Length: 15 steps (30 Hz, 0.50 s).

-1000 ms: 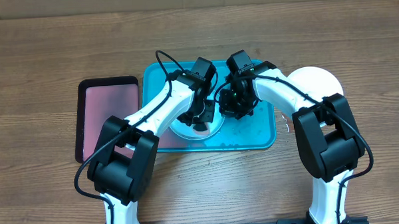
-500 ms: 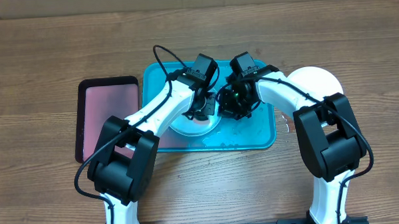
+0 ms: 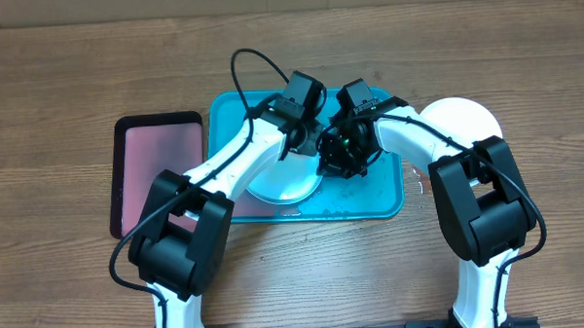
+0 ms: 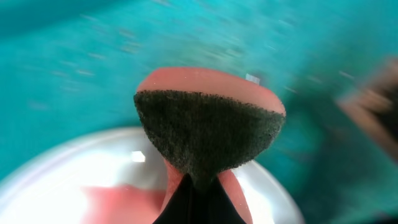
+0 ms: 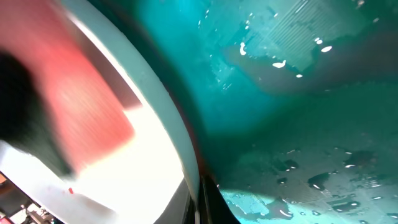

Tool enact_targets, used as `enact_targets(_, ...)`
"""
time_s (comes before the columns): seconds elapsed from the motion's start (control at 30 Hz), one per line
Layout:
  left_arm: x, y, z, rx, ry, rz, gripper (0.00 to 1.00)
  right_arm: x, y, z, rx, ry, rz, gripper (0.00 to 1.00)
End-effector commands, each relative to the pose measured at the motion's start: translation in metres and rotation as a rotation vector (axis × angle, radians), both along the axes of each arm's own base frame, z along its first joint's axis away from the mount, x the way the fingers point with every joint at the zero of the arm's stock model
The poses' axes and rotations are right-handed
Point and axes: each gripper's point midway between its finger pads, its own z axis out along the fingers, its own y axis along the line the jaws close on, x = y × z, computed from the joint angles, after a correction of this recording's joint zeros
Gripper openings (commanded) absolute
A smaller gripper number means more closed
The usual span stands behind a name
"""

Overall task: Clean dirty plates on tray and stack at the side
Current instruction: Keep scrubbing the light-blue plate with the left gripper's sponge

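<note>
A pale whitish-blue plate [image 3: 283, 189] lies on the teal tray [image 3: 381, 195], left of its middle. My left gripper [image 3: 306, 144] is shut on a pink sponge [image 4: 208, 130] with a dark scouring face, held over the plate's far rim. In the left wrist view the plate [image 4: 74, 174] shows a reddish patch near the left gripper [image 4: 194, 202]. My right gripper [image 3: 333, 161] is shut on the plate's right rim. In the right wrist view that rim [image 5: 180, 155] runs down between the fingertips of the right gripper [image 5: 198, 199], and the sponge [image 5: 81, 106] is a pink blur.
A white plate [image 3: 466, 119] sits on the table just right of the tray, partly under my right arm. A smaller black-rimmed tray with a pink inside [image 3: 161, 173] lies to the left. The teal tray floor [image 5: 298, 124] is wet with droplets.
My left gripper has carried the sponge from the plate's middle to its far rim, uncovering more of the plate. The right gripper has kept its hold on the rim.
</note>
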Motion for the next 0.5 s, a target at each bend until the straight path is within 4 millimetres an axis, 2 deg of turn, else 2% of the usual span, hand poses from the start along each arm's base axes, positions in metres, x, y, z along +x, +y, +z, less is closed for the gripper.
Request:
enact_targets(0.0, 0.025, 0.050, 0.006, 0.187, -0.099, 0.134, 0.04, -0.010, -0.006, -0.015, -0.045, 0.027, 0.008, 0.04)
enact_targets(0.13, 0.014, 0.088, 0.005, 0.324, -0.070, 0.243, 0.04, -0.010, -0.006, -0.015, -0.045, 0.026, 0.010, 0.04)
enact_targets(0.3, -0.021, 0.108, -0.004, 0.424, 0.071, 0.251, 0.04, -0.010, -0.006, -0.015, -0.044, 0.025, 0.010, 0.04)
enact_targets(0.4, -0.045, 0.103, -0.012, 0.402, 0.191, 0.191, 0.04, -0.010, -0.006, -0.015, -0.044, 0.025, 0.010, 0.04)
enact_targets(0.47, -0.059, 0.082, -0.019, 0.310, 0.281, 0.048, 0.04, -0.010, -0.006, -0.015, -0.044, 0.025, 0.010, 0.04)
